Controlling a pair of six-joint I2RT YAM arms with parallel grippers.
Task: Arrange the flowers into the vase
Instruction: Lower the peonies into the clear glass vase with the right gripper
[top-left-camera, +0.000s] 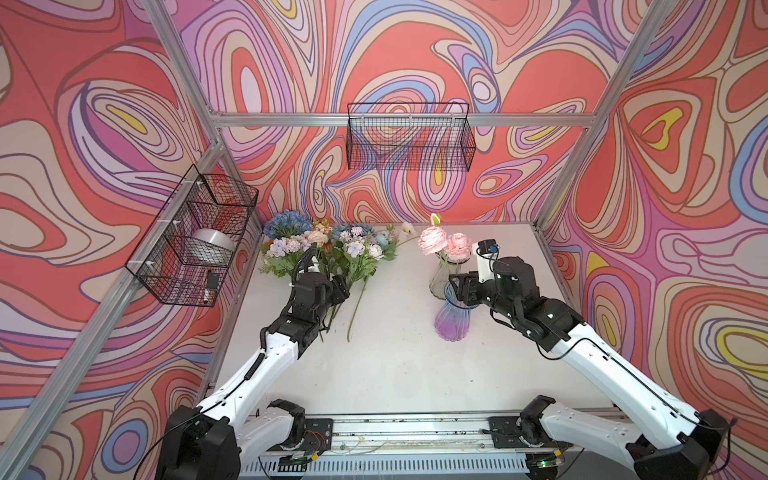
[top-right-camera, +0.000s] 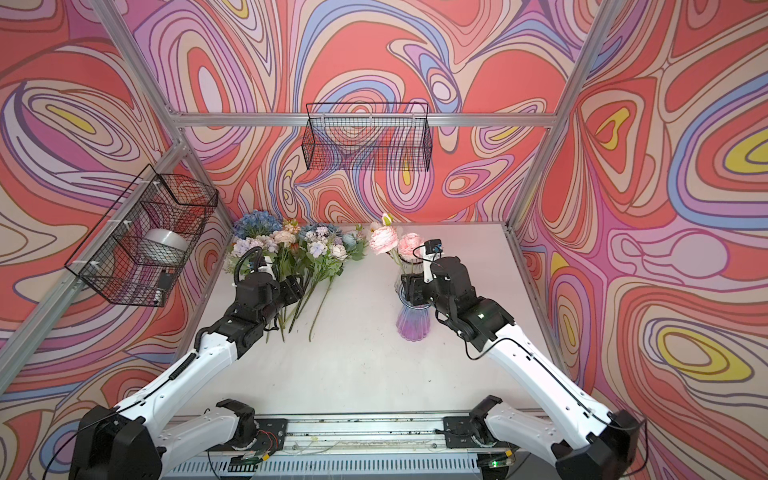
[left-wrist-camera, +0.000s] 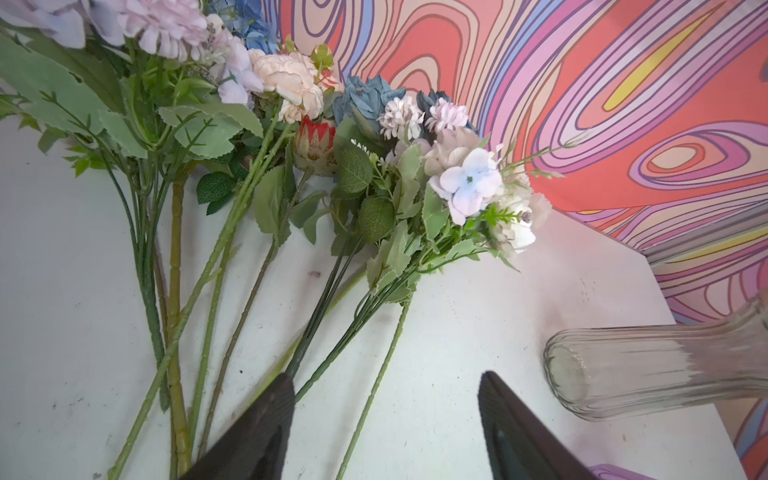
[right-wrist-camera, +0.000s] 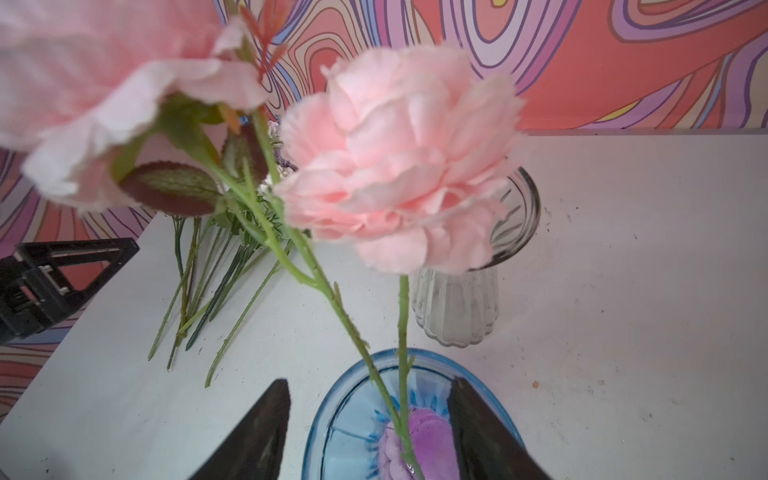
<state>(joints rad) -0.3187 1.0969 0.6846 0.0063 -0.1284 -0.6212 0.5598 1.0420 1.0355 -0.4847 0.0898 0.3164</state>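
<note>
Standing in the ribbed blue-and-purple glass vase (top-left-camera: 453, 322) at three o'clock on the table (top-left-camera: 395, 374), two frilly pink flowers (right-wrist-camera: 399, 166) are done. Right gripper (right-wrist-camera: 370, 382) gapes either side of their thorny stems, gripping nothing. Left gripper (left-wrist-camera: 385, 374), open and empty, hovers over the remaining bunch (top-left-camera: 353, 249) of soft, leafy blooms lying at eleven o'clock.

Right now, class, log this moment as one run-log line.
pink roses: in blue vase | right fingers: open over vase | left fingers: open above loose flowers

No writing, label, brand, number or sign can be read on anything in view.
</note>
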